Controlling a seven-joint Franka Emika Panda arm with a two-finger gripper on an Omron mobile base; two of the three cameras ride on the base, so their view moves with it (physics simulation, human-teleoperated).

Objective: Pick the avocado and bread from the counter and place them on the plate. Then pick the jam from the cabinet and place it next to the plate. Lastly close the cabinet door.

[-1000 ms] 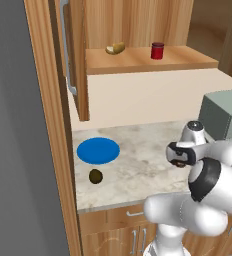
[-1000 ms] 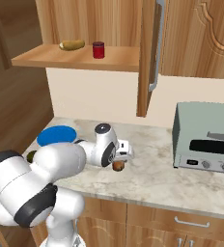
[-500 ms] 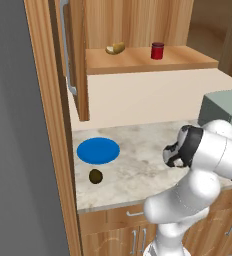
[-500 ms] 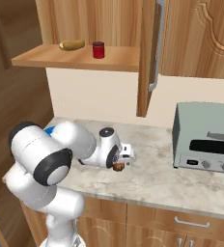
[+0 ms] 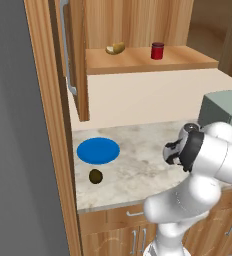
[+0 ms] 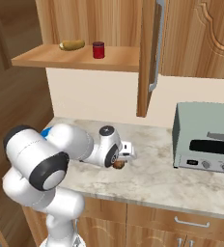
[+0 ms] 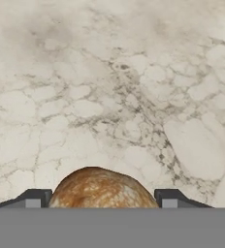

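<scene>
Between the two dark fingertips of the gripper point(image 7: 101, 201), at 6 o'clock in the hand view, sits the round reddish orange-brown bread point(image 7: 101, 188), with a fingertip close on each flank; whether they press it I cannot tell. Over the last second the white arm has swung its elbow round while the gripper stayed over the same patch of beige-grey marbled stone counter point(image 6: 176, 178), bread between its fingers throughout. I judge the grasp is settling and the lift toward the plate comes next. From the right base view the gripper point(image 6: 119, 163) hangs low at the bread point(image 6: 119, 164), forearm reaching in from 9 o'clock. Well apart, the flat bright blue plate point(image 5: 98, 150) lies bare, with the small dark olive-brown avocado point(image 5: 95, 176) at its 6 o'clock. On the light-brown wooden cabinet point(image 5: 153, 60) shelf, at 12 o'clock, stands the small red jam jar point(image 5: 157, 50).
</scene>
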